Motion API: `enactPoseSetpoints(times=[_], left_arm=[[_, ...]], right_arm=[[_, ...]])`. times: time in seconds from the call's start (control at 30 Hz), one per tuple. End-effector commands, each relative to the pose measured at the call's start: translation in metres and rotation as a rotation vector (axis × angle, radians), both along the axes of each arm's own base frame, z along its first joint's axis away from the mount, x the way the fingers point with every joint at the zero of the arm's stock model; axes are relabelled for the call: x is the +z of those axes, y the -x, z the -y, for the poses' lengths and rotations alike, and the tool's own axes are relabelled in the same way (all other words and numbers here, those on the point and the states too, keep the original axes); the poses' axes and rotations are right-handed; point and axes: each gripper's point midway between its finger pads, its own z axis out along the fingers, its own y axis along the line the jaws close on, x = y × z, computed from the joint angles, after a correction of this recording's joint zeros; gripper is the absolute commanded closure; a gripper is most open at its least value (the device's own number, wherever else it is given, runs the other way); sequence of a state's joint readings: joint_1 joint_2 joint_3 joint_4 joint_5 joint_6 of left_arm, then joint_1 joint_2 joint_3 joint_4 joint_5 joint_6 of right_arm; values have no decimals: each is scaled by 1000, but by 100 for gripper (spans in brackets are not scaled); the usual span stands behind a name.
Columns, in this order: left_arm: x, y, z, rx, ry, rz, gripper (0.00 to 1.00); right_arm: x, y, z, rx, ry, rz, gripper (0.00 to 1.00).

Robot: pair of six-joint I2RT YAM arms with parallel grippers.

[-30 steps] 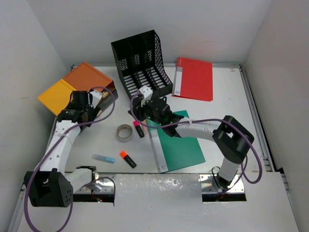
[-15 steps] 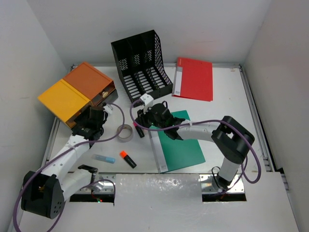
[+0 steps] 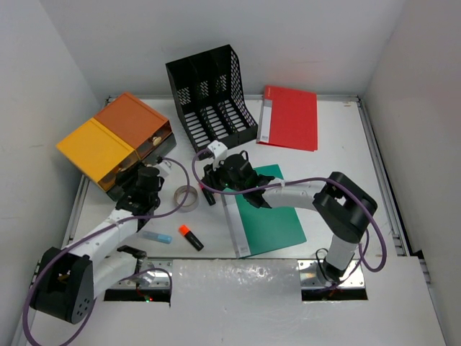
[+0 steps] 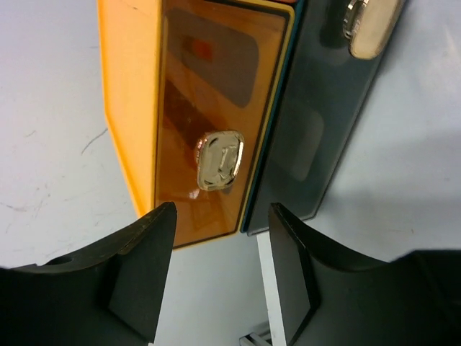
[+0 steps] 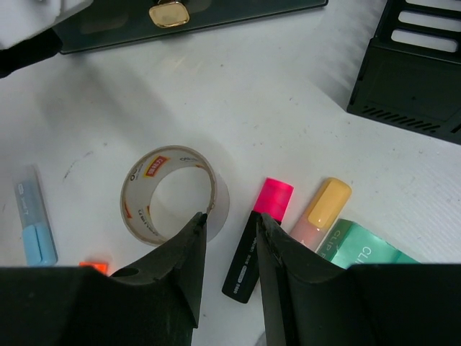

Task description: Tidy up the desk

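The white desk [image 3: 338, 187] holds loose items. My left gripper [image 3: 141, 189] hangs open and empty just in front of the orange-yellow drawer box [image 3: 108, 137]. In the left wrist view its gripper [image 4: 220, 274] faces the orange drawer front [image 4: 209, 94] and a dark drawer front [image 4: 317, 122], both with gold handles. My right gripper [image 3: 209, 175] is open over the desk, its jaws [image 5: 232, 220] between a clear tape roll [image 5: 173, 194] and a pink highlighter [image 5: 274, 198], gripping neither. A yellow highlighter [image 5: 323, 210] lies beside the pink one.
A black mesh file rack [image 3: 211, 97] stands at the back, a red folder [image 3: 289, 117] to its right. A green folder [image 3: 268, 213] lies under the right arm. An orange highlighter [image 3: 191, 238] and a blue stick [image 3: 155, 236] lie near the left arm.
My left gripper has moved slightly lower at the drawer box and its jaws have narrowed. My right gripper has shifted slightly toward the tape roll and pink highlighter.
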State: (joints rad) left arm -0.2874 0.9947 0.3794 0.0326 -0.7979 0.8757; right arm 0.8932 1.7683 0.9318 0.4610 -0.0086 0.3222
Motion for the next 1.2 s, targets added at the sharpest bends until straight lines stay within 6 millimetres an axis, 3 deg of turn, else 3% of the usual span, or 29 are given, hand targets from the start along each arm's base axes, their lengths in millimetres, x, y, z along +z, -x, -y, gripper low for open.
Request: enactPoseSetpoints(times=[0.0,0.43,0.83,0.93,0.97,1.17], left_arm=[[14,-10,0,12,-26,109,48],[7,-16,-2,17,-80,118,57],[7,-15,-4,-29,-170,166,74],[6,-16,-3,-35,-168,167,73],[7,-16,-4,-27,-171,169,67],[16,-18,-3,-10,-134,180,51]], right_arm=[[21,-8,-12,3,-53,34,67],[19,-10,-10,4,-30,41,66],[17,-8,-2,-1,-13,44,66],[18,-6,1,0,-9,49,66],[19,-6,1,0,-11,50,66],[18,-4,3,0,-9,46,66]])
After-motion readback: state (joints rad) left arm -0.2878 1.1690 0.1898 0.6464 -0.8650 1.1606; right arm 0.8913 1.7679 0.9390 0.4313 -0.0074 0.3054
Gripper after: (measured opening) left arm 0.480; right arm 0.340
